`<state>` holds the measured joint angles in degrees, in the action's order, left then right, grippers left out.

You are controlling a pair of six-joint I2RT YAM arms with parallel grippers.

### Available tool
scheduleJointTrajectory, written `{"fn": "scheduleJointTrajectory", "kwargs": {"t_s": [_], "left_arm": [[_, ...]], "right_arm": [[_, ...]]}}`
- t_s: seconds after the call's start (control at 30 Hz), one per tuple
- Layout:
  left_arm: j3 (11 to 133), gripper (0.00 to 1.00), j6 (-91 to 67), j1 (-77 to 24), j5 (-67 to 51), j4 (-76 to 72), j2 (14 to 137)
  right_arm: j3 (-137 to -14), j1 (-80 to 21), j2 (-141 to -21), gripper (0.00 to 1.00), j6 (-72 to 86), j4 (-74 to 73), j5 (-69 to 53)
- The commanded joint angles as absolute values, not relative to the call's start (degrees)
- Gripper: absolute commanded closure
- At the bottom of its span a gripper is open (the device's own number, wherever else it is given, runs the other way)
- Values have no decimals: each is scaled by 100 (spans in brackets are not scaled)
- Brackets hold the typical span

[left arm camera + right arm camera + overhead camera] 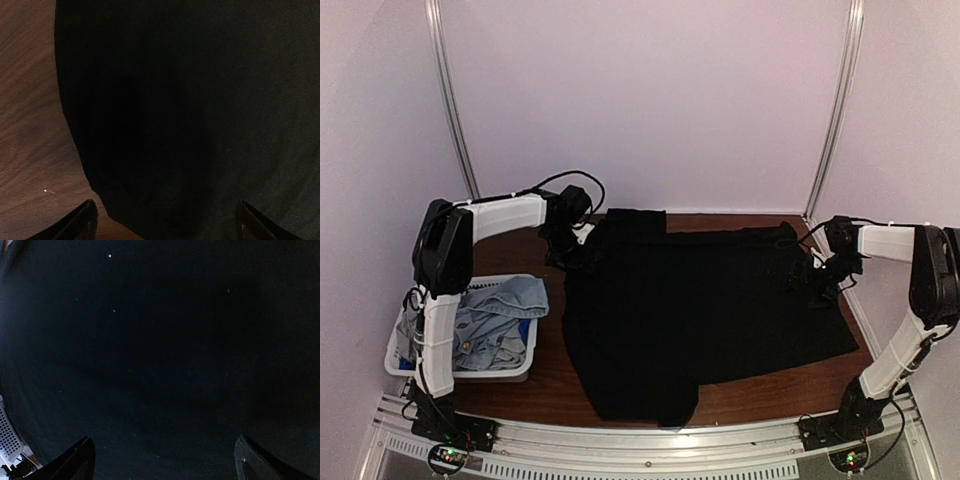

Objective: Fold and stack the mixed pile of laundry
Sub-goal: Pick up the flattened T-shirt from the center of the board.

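A large black shirt [700, 310] lies spread flat over the middle of the brown table. It fills most of the left wrist view [200, 100] and the right wrist view [160, 350]. My left gripper [582, 248] hovers over the shirt's far left corner, jaws wide open [165, 222], empty. My right gripper [808, 278] hovers over the shirt's far right edge, jaws wide open [162, 460], empty. The rest of the laundry, a light-blue denim piece [505, 305] with grey and blue items, sits in the basket.
A white slatted basket [460, 365] stands at the near left beside the left arm's base. Bare brown table [520, 250] shows left of the shirt and along the near edge [760, 400]. White walls close the back.
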<state>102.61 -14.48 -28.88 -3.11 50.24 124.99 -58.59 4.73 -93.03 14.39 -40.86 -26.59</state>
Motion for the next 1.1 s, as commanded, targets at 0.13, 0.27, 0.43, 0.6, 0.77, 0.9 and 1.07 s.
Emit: {"fn": "scheduleJointTrajectory", "kwargs": {"t_s": [0.13,0.27,0.43,0.6,0.77,0.9,1.07], "left_arm": [[11022,8,-1431,-2587,285,5238,13487],[11680,12,-1459,-2338,739,5513,13962],[12667,13,-1492,-1973,873,5520,14514],[13723,8,-1349,-1896,330,5429,14606],[13386,3,-1171,-2191,54,5157,13525],[12380,2,-1091,-2607,6,5170,12601],[10980,4,-1302,-3144,-88,5134,11918]], "right_arm": [[-5627,393,-9535,3,1768,-3882,-2911],[-5687,267,-9722,3,1908,-3817,-2943],[-5968,-208,-10036,3,2162,-3718,-3104],[-6456,-285,-9920,4,2253,-3799,-3220],[-6822,-111,-9170,3,1941,-4322,-2807],[-6486,-88,-8764,4,1784,-4214,-2882],[-6352,-116,-9149,8,1810,-3856,-3259]]}}
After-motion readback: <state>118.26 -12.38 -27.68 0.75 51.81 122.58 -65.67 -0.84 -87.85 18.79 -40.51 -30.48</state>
